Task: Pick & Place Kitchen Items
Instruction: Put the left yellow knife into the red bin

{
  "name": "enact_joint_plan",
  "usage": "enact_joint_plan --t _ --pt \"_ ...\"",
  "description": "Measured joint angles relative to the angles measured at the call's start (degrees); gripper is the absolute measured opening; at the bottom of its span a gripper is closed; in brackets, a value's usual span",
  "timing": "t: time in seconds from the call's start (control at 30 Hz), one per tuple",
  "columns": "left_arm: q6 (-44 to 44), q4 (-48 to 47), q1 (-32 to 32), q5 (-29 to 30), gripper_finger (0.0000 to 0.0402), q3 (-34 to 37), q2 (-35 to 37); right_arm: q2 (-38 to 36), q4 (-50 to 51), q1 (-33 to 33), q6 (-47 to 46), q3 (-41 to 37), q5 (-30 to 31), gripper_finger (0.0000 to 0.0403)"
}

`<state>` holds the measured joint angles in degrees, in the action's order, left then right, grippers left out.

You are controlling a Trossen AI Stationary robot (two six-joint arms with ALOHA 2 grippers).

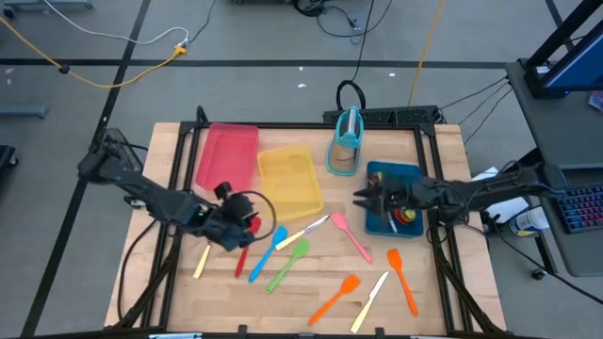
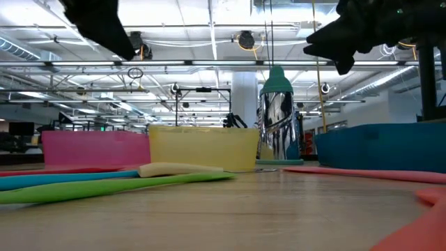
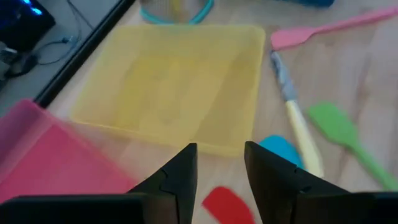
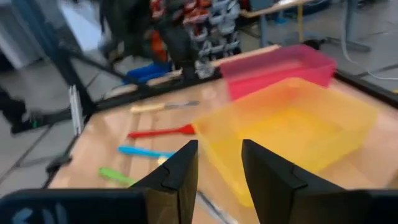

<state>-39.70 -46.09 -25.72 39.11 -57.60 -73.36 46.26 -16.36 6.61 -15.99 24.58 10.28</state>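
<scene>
Left wrist view has the left gripper [image 3: 221, 180] jaws parted, holding nothing, right above the red spatula [image 3: 229, 204] by the yellow tray [image 3: 174, 87]. Right gripper [image 4: 219, 171] jaws also parted and bare, over the blue tray [image 1: 381, 222]; remaining utensils lie across the worktop [image 1: 433, 292].

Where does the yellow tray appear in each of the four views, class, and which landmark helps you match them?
High view: yellow tray at table centre, right of the red tray.
Low view: yellow tray centre-left, red tray at its left.
Left wrist view: fills the middle.
Right wrist view: centre-right.
Shared landmark: the red tray beside it.
</scene>
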Motion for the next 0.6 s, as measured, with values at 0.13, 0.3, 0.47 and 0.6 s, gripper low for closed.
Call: enact_joint_plan --t 0.13,0.3,0.47,0.6 --pt "-5.5 -0.3 -1.2 0.0 0.0136 4.7 5.1 6.2 -5.5 2.6 2.1 0.0 0.0 0.0116" --pt "-17.5 -0.4 -1.3 -4.6 0.0136 13.6 10.3 13.9 -15.1 4.3 2.4 0.0 0.0 0.0116" --pt "-31.3 -0.5 -1.3 -19.6 0.0136 19.1 11.6 18.7 -20.0 4.4 2.4 0.0 0.1 0.0116" --pt "-35.8 -1.3 -1.3 -31.4 0.0136 20.8 10.6 20.6 -20.8 4.4 2.4 0.0 0.1 0.0116"
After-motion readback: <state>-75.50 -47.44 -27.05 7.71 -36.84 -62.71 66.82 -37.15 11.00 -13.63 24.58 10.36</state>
